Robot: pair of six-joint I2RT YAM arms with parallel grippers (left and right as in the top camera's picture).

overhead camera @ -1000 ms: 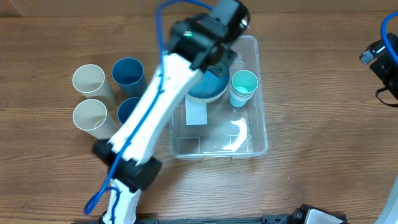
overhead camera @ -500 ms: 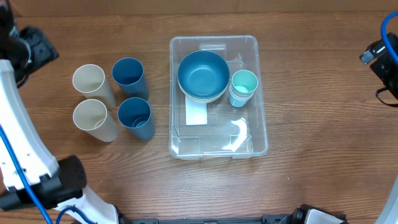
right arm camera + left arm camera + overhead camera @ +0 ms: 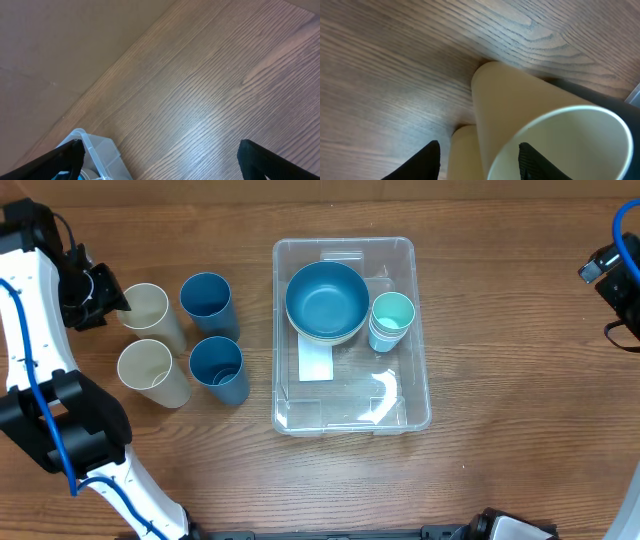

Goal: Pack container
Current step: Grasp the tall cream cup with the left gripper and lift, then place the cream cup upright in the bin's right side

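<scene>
Fingers of left gripper (image 3: 479,150) about half open, by the worktop's (image 3: 520,440) left edge, with the far cream cup (image 3: 148,308) just beside them. Only the left wrist view shows that gap; overhead doesn't. Right gripper (image 3: 167,160) is wide open and holds nothing, by the right edge. Its wrist view catches one corner of the container (image 3: 345,408), which sits mid-worktop. Counts: two cream cups and two blue cups (image 3: 207,300) left of it. Inside are one blue bowl (image 3: 326,300) and one teal cup stack (image 3: 392,315).
</scene>
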